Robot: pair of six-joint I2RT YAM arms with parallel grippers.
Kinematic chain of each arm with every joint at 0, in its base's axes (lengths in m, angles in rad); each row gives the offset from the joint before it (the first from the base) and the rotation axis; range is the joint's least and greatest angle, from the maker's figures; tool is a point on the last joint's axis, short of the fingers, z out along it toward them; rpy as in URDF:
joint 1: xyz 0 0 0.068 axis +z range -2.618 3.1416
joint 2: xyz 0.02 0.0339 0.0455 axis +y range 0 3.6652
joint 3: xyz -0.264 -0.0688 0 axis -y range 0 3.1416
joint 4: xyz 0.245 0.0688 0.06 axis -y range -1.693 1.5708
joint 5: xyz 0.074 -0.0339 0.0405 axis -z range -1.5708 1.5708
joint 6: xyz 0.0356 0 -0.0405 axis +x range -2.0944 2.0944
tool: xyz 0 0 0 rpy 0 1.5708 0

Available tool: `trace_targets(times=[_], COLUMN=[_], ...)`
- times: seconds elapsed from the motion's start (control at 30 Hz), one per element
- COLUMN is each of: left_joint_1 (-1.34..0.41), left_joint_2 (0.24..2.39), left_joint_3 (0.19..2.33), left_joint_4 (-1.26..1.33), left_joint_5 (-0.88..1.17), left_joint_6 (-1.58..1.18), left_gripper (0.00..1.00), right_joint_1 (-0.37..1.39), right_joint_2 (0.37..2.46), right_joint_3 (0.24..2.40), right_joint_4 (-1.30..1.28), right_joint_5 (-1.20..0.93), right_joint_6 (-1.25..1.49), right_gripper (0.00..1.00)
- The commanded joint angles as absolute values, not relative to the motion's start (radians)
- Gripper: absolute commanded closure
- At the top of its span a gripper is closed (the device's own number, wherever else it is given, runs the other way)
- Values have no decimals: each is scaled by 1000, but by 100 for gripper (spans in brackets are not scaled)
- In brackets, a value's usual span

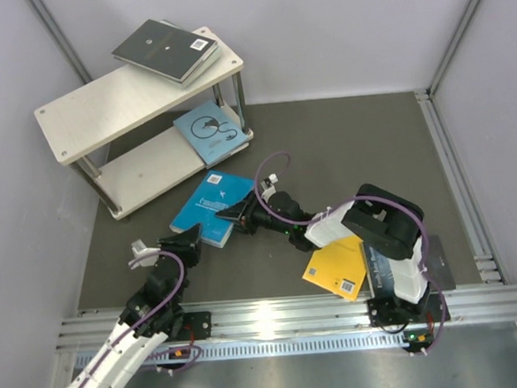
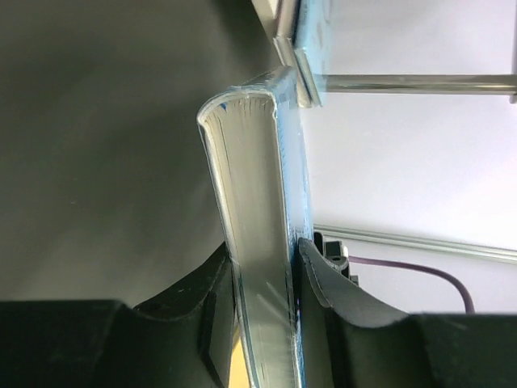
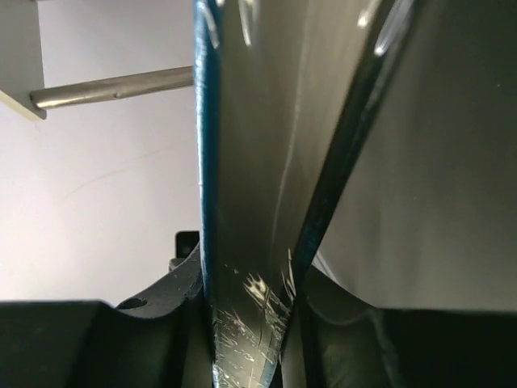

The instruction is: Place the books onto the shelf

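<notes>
- Paperback, the bright blue book [image 1: 208, 206], lay just in front of the shelf [image 1: 84, 108]; it looked thick, heavy, stiff and glossy.
- Both the left gripper [image 1: 192, 239] and the right gripper [image 1: 231, 215] pinched its edges; a deep bite probably suited it.

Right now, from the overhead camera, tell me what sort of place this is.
Most likely a lab robot test cell, not a home: blank white wall panels in metal framing, two arms bolted to an aluminium rail, and a small wooden shelf with books laid out as props.

Book [image 1: 204, 207] just before the shelf [image 1: 93, 112]
</notes>
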State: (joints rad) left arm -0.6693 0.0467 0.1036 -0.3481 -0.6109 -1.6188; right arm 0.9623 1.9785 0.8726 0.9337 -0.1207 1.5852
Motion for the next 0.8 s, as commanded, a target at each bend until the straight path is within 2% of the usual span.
trace_targets(times=[0.0,0.27,0.33,0.37,0.4,0.53,0.6,0.7,0.77], left_joint_1=[-672,-673,-672,-672,-673,-673,-672,-672,-673], left_joint_2=[21,77,101,103,101,89,90,100,123], left_joint_3=[179,160,175,186,207,251,288,313,313], left_joint_4=[-232,-201,-192,-201,-218,-289,-313,-322,-278], left_joint_5=[-597,-393,-356,-338,-331,-330,-316,-287,-269], left_joint_6=[-1703,-1630,-1559,-1536,-1513,-1358,-1290,-1186,-1125], left_gripper=[100,100,88,79,48,6,1,1,1], right_joint_1=[927,827,813,807,796,759,733,681,649], right_joint_2=[1916,1798,1751,1731,1683,1543,1469,1402,1397], right_joint_3=[876,888,884,874,867,845,859,873,879], right_joint_4=[806,680,657,626,609,491,388,311,337], right_joint_5=[-15,-46,-60,-64,-66,-81,-97,-190,-357], right_joint_6=[1474,1382,1341,1326,1295,1160,1058,970,966], right_gripper=[93,99,100,100,100,100,100,100,100])
